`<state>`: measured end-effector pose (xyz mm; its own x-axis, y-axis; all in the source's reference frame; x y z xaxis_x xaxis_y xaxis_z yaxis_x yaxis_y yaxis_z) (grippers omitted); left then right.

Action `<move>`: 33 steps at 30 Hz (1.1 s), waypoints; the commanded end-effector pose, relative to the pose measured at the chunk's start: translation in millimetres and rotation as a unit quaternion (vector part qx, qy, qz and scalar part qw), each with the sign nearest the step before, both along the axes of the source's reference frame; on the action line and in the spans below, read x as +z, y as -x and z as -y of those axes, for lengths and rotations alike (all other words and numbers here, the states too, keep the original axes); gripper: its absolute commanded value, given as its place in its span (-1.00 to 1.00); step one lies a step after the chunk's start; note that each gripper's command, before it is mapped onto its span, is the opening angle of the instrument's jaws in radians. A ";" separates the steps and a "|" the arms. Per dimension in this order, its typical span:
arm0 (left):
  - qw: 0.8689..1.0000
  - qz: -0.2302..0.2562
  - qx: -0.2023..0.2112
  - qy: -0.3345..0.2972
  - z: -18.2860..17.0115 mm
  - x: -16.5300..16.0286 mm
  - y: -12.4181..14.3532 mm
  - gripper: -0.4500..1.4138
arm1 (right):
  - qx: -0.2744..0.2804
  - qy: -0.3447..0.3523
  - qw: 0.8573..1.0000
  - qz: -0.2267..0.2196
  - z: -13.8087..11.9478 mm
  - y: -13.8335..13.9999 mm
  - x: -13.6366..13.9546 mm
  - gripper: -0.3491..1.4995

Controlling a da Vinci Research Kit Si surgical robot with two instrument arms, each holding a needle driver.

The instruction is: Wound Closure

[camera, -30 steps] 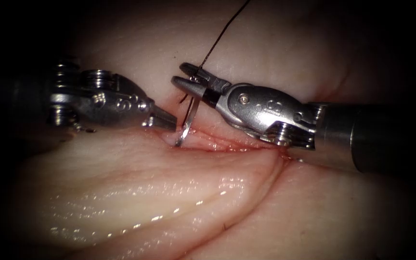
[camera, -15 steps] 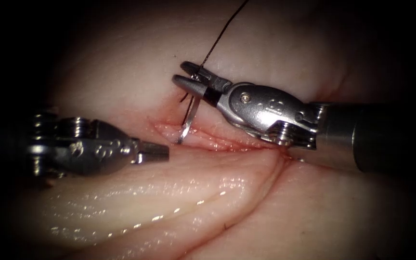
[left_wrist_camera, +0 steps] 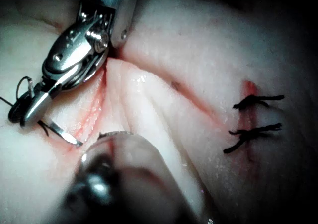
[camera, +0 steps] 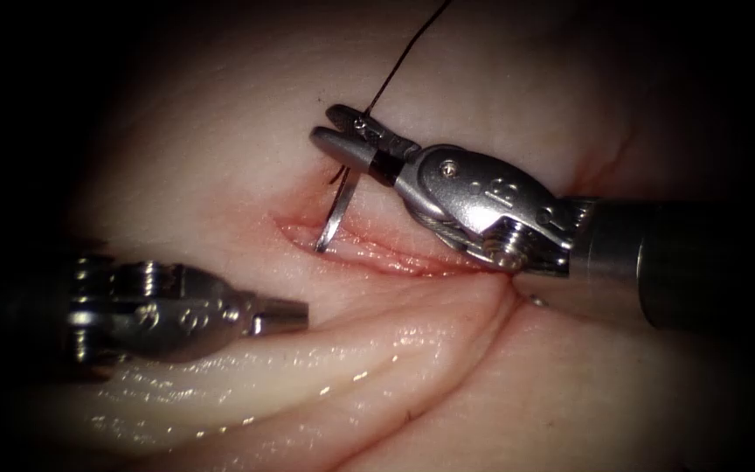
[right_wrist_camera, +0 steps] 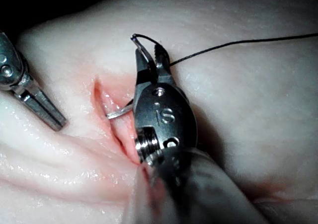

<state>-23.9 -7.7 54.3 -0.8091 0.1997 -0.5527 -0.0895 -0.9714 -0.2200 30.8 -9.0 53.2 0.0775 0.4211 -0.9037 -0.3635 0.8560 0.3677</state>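
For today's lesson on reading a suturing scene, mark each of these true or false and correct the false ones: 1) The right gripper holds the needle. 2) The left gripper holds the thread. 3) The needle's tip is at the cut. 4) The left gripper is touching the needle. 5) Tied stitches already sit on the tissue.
1) True: the right gripper is shut on the needle near its thread end.
2) False: the left gripper is shut and holds nothing; the thread trails from the needle.
3) True: its tip sits at the cut.
4) False: it lies apart, lower left of the needle.
5) True: two dark stitches sit on the tissue.
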 end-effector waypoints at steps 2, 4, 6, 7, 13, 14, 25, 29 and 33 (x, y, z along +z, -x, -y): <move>1.000 0.001 0.000 0.001 0.1 0.4 0.4 -1.00 | -0.005 0.000 1.000 0.003 -0.2 -0.7 0.3 -1.00; 1.000 0.000 0.000 0.001 0.2 0.3 0.3 -1.00 | -0.008 -0.003 1.000 0.003 -0.2 -0.7 0.3 -1.00; 1.000 0.000 0.000 0.001 0.3 0.2 0.3 -1.00 | -0.013 -0.006 1.000 0.002 -0.1 -0.7 0.3 -1.00; 1.000 0.000 0.000 0.001 0.4 0.2 0.2 -1.00 | -0.014 -0.009 1.000 0.000 0.0 -0.7 0.3 -1.00; 1.000 -0.001 0.000 0.001 1.0 -0.3 -0.2 -1.00 | -0.018 -0.031 0.999 -0.012 0.1 -0.8 0.1 -1.00; 1.000 -0.001 -0.001 0.001 1.1 -0.4 -0.2 -1.00 | -0.019 -0.034 0.999 -0.014 0.1 -0.8 0.1 -1.00; 1.000 -0.002 -0.002 0.001 1.4 -0.5 -0.2 -1.00 | -0.015 -0.073 0.997 -0.027 0.4 -1.0 -0.1 -1.00; 1.000 -0.002 -0.001 0.002 1.4 -0.3 -0.3 -1.00 | -0.014 -0.095 0.995 -0.035 0.5 -1.1 -0.2 -1.00; 1.000 -0.001 0.000 0.003 1.5 -0.2 -0.5 -1.00 | -0.012 -0.129 0.991 -0.044 0.5 -1.1 -0.3 -1.00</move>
<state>-22.8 -9.1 53.6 -0.8111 0.1981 -0.5504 -0.0919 -0.9724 -0.2147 31.0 -9.7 52.8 0.0181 0.6448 -0.7641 -0.3024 0.7320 0.6105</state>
